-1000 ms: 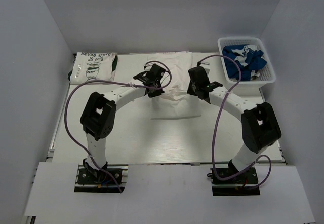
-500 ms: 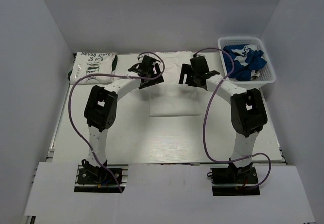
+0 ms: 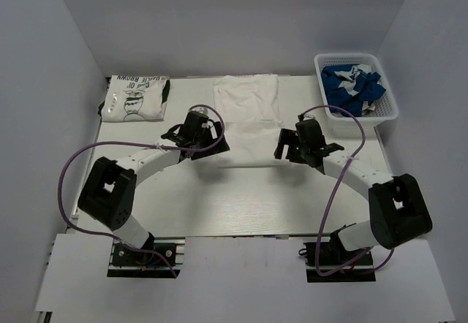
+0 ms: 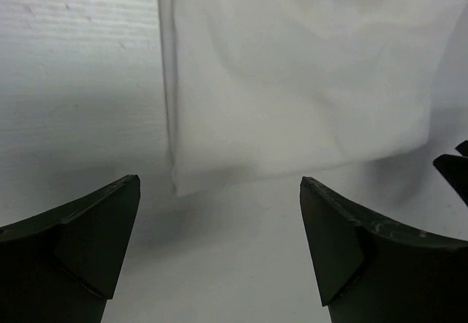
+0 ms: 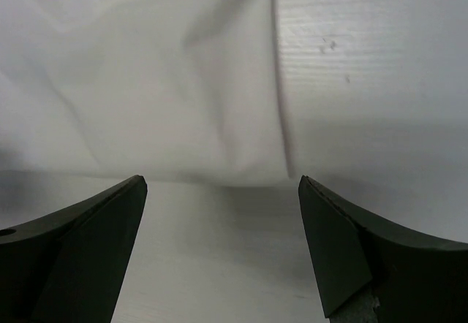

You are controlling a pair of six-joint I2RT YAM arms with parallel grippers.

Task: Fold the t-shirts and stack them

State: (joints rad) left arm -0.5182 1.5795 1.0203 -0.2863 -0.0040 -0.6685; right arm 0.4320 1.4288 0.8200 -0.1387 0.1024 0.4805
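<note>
Top view: a plain white folded cloth t-shirt (image 3: 247, 111) lies centre-far on the pale table (image 3: 241, 199), with the left gripper (image 3: 210, 144) and right gripper (image 3: 287, 147) at its near corners. A folded white t-shirt with green print (image 3: 135, 98) lies far left. Crumpled royal blue t-shirts (image 3: 351, 82) fill a white plastic mesh basket (image 3: 362, 124) far right.

Left wrist view: the jaws are spread, and the plain shirt's near-left corner lies just beyond them.

Right wrist view: the jaws are spread, facing the near-right corner.

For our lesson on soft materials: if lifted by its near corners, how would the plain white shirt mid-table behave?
The white shirt would probably droop and unfold between the corners: its soft creases show limp cloth. It looks thin at the edge, so likely light. Pushed, it would probably bunch up, not slide whole.
</note>
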